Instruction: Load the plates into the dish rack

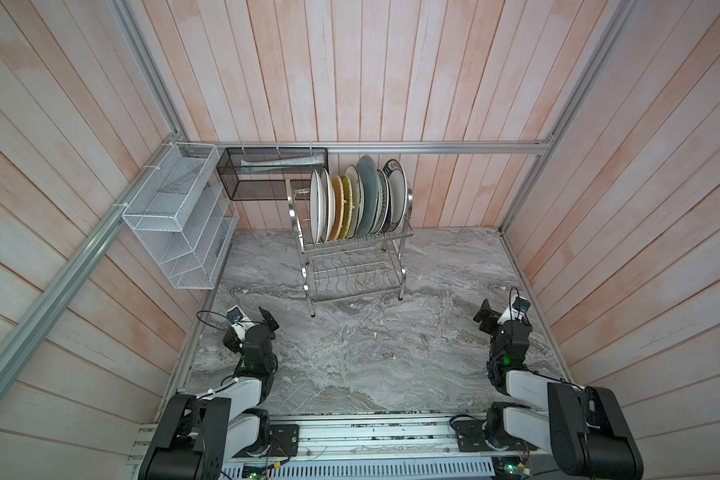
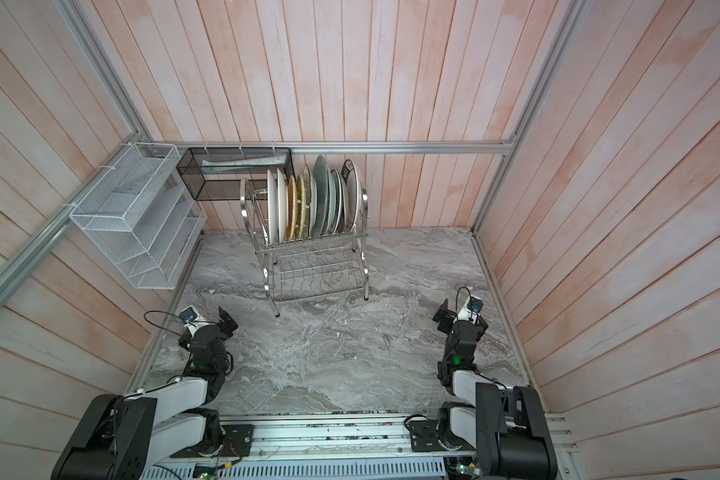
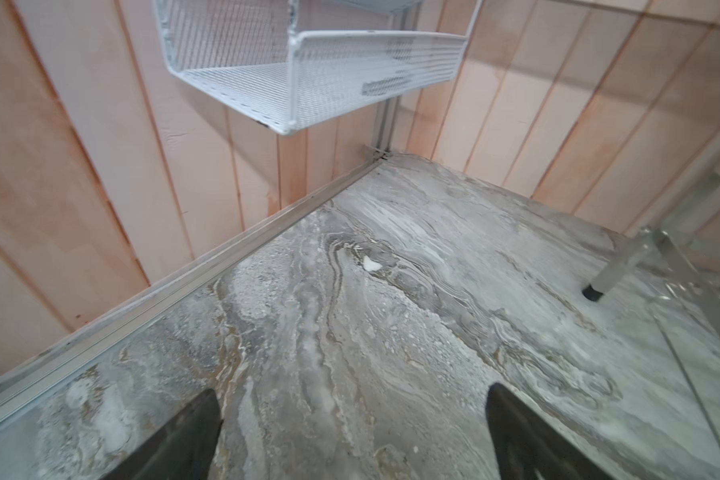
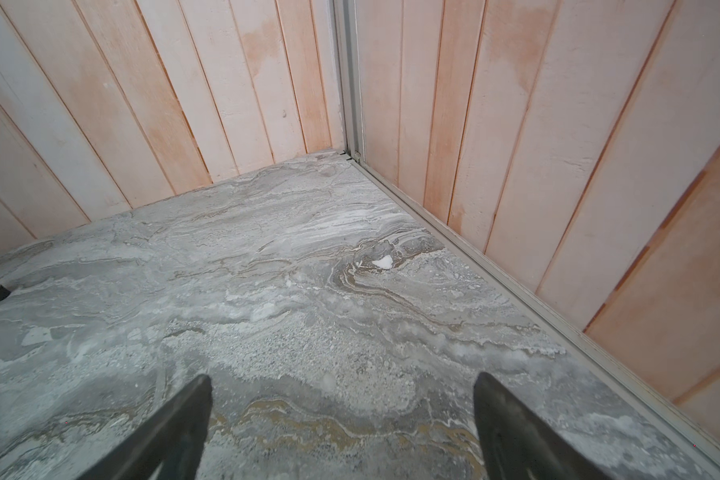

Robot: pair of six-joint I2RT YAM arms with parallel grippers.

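Dish rack [image 1: 352,272] stands at the far middle of the marble tabletop [image 1: 350,353]. Plates [image 1: 356,199] stand on edge in a tight row across its upper tier, a grey-teal one tallest near the middle. Left gripper [image 3: 352,390] hovers at the near left, jaws spread wide, holding nothing; right gripper [image 4: 341,376] the same at the near right, both well apart from the rack

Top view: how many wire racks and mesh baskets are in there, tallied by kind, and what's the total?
Steel dish rack: 1
White mesh organizer: 1
Black mesh basket: 1
Total: 3
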